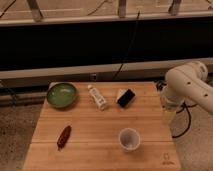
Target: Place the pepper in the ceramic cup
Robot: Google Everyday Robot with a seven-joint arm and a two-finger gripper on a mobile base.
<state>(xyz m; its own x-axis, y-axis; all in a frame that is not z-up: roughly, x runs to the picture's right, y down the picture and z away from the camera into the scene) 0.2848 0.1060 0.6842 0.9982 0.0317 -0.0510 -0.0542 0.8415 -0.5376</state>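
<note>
Pepper (64, 136) is lying untouched on the bench (97, 131) at near left, apart from the ceramic cup (129, 139) near right, while the gripper (169, 111), its state indeterminable, is hanging beside the right edge, leaving grasp and placement outstanding.

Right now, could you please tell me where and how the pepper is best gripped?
Probably grip the pepper across its thicker middle, from above: it lies flat, long and narrow, slanting on the table. The gripper hangs at the table's right edge.
</note>
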